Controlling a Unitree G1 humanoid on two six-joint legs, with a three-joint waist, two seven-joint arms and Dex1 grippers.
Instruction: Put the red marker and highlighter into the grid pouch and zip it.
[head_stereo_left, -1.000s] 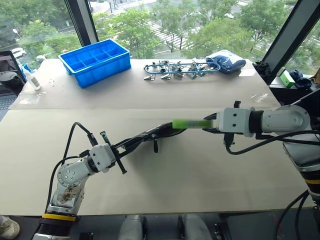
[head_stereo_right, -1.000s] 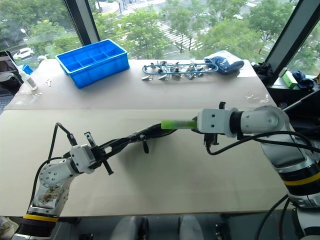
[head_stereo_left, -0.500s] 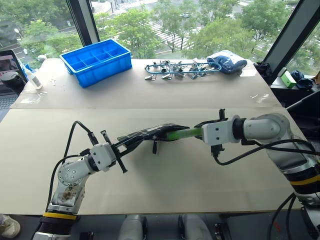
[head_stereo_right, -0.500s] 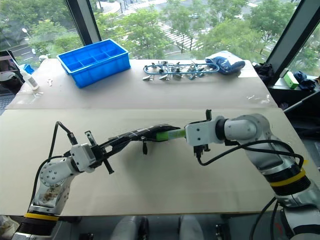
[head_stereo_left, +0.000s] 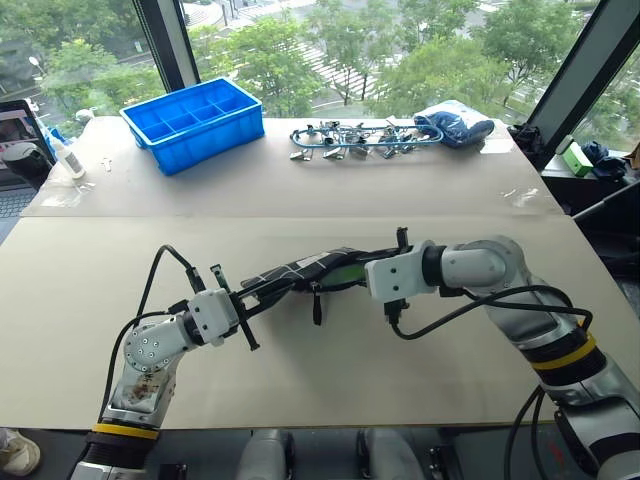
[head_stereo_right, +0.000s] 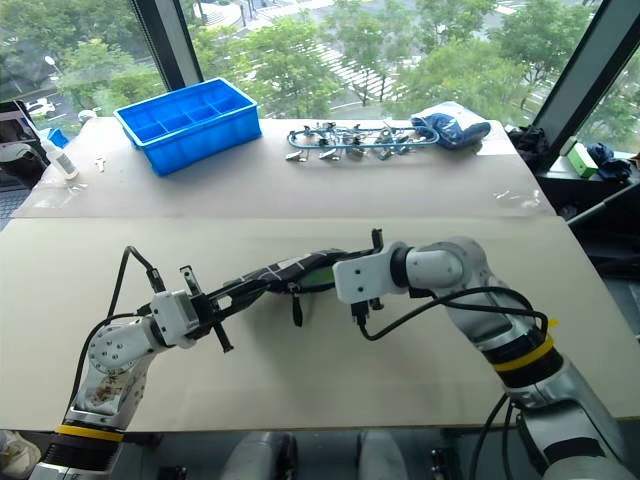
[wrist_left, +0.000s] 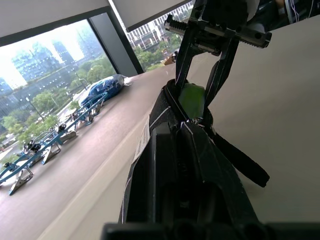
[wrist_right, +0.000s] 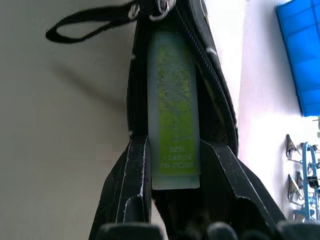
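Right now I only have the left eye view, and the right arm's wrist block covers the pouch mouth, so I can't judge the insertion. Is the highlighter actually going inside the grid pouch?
Observer: Yes. In the right wrist view the highlighter sits between the parted zipper edges of the grid pouch, its far end inside the mouth.
Operator: Is the right gripper clamped on it?
Observer: The right gripper has its fingers closed on the highlighter's near, printed end.
Operator: And the left side?
Observer: The left gripper is shut on the pouch's end, holding it off the table.
Operator: Where is the zipper strap?
Observer: The zipper pull strap hangs loose below the opening.
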